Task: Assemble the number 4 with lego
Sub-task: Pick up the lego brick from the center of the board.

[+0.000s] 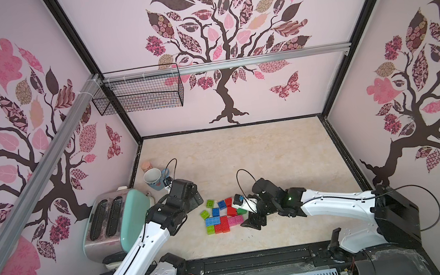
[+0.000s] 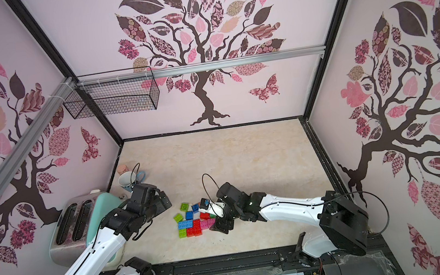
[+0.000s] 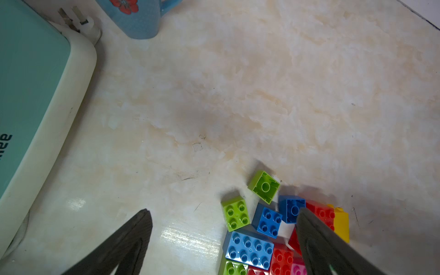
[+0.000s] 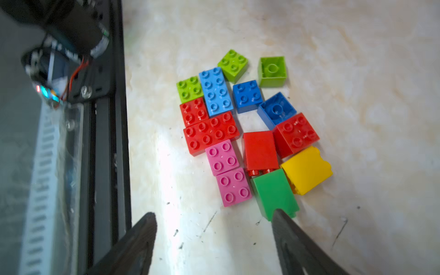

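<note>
Looking at the lego (image 1: 222,215), I'd call the 4 only partly built. The whole bunch sits on the surface (image 1: 271,149) closer to the front edge than the back, roughly midway between the side edges.

In the right wrist view a few bricks lie flat, studs up and butted together. There's a long blue brick (image 4: 215,91), a long red brick (image 4: 210,132) and two pink bricks (image 4: 222,157) trailing off it, plus a lime and a red square alongside. It doesn't read as a 4 to me yet.

The rest look loose. A green brick (image 4: 273,192), a yellow brick (image 4: 307,170) and a red one are tipped on their sides, and two more are upside down.

Right claw (image 4: 214,213) is spread with nothing between its fingers, one fingertip right at the green brick's end. Left claw (image 3: 222,210) is spread wide too, empty, hovering at the pile's side nearest the toaster (image 1: 115,222).

So plenty left: righting the tipped ones and slotting them in.
</note>
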Motion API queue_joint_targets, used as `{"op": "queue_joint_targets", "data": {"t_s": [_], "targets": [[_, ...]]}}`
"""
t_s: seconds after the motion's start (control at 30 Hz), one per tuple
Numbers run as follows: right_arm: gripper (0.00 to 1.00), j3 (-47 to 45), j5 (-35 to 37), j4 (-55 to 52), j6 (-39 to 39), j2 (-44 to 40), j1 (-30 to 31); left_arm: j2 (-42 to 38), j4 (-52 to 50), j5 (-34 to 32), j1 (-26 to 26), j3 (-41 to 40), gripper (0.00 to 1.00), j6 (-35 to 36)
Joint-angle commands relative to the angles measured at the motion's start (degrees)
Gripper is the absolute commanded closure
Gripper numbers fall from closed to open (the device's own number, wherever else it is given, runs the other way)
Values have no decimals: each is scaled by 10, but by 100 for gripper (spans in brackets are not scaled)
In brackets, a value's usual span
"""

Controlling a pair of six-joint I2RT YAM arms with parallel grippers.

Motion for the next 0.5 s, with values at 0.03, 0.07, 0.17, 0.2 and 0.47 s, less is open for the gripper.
{"op": "queue_joint_targets", "data": {"t_s": [0.03, 0.07, 0.17, 0.2, 0.47], "targets": [[33, 21, -44, 24, -96, 29, 7, -20, -18, 1, 22, -34, 2, -44], [37, 30, -43, 34, -85, 38, 7, -22, -19, 7, 37, -39, 2, -48], [45, 58, -40, 54, -61, 71, 8, -35, -6, 61, 87, -63, 2, -49], [45, 68, -42, 59, -56, 81, 9, -40, -3, 67, 97, -70, 2, -50], [46, 188, 26, 39, -29, 193, 38, -43, -31, 16, 103, -69, 2, -75]]}}
